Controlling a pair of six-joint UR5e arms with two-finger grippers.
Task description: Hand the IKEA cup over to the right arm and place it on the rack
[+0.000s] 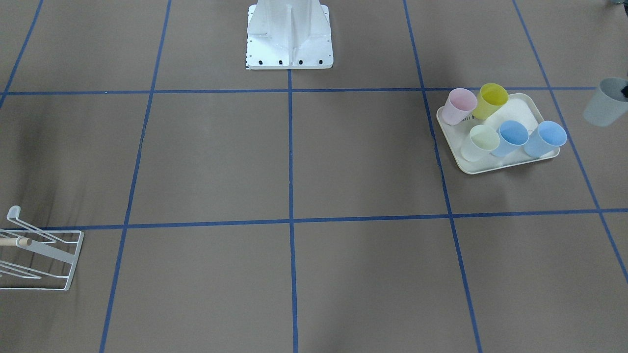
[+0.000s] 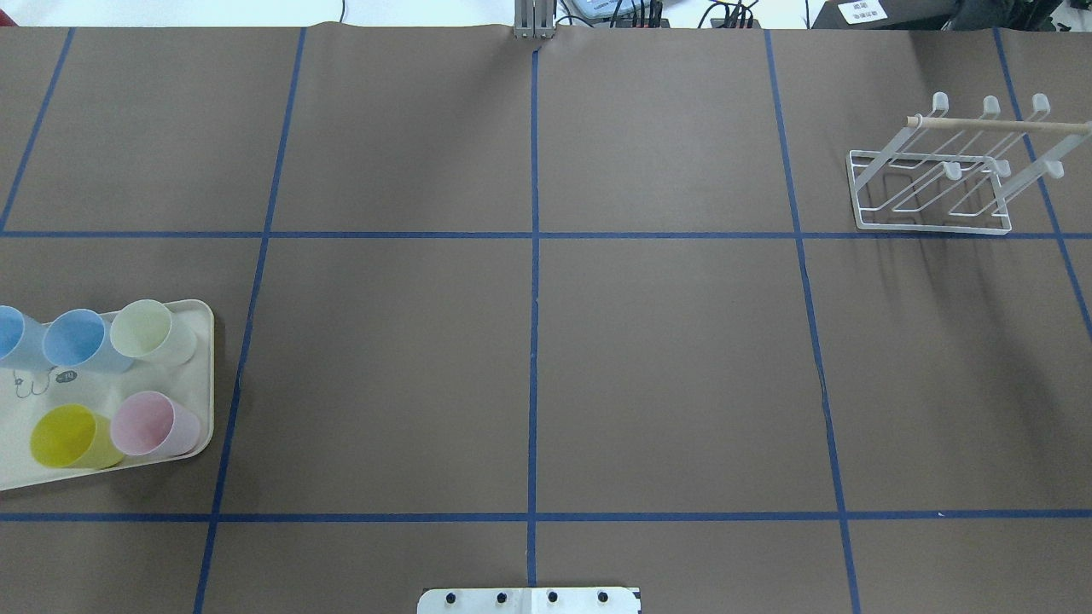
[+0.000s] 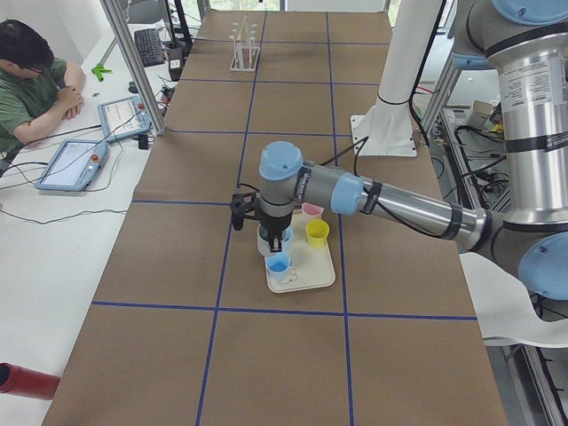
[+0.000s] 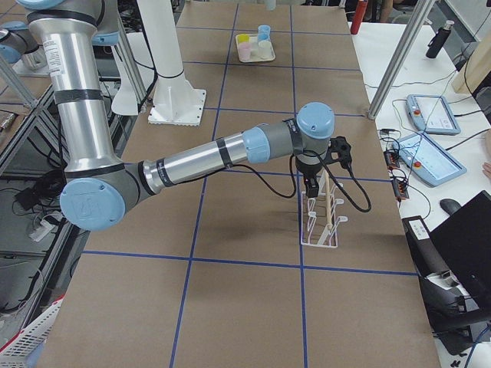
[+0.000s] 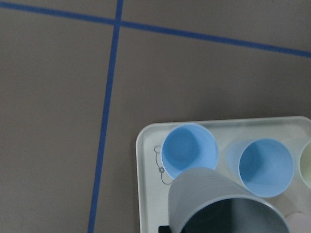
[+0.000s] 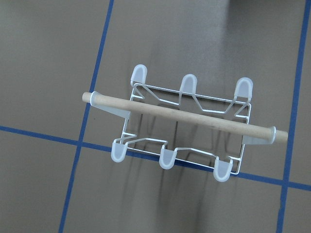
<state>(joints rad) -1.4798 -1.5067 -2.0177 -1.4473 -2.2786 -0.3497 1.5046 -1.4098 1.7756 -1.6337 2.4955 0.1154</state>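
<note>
Barely begun: left pincer (image 3: 272, 236) seemingly pinches a grey-blue plastic cup (image 5: 214, 194) above the cream tray (image 5: 146, 194); right pincer (image 4: 311, 188) state I cannot tell; handover, racking remain.

The broad middle of the brown paper-covered table (image 2: 665, 367) is lying open from end to end. At the robot's left end the cream rectangular plastic tray (image 1: 524, 112) is carrying a pink plastic cup (image 1: 460, 105), a yellow plastic cup (image 1: 492, 99), a pale green plastic cup (image 1: 482, 142), a blue plastic cup (image 1: 511, 137) and a second blue plastic cup (image 1: 547, 138), all standing upright with narrow gaps between them. The left arm (image 3: 399, 202) is reaching over them, the pale grey plastic cup (image 1: 604, 104) hanging tilted at the tray's outer end. At the far right corner the right arm (image 4: 199, 157) is hovering above the white wire rack with wooden dowel (image 2: 934, 183), clear of its top.
</note>
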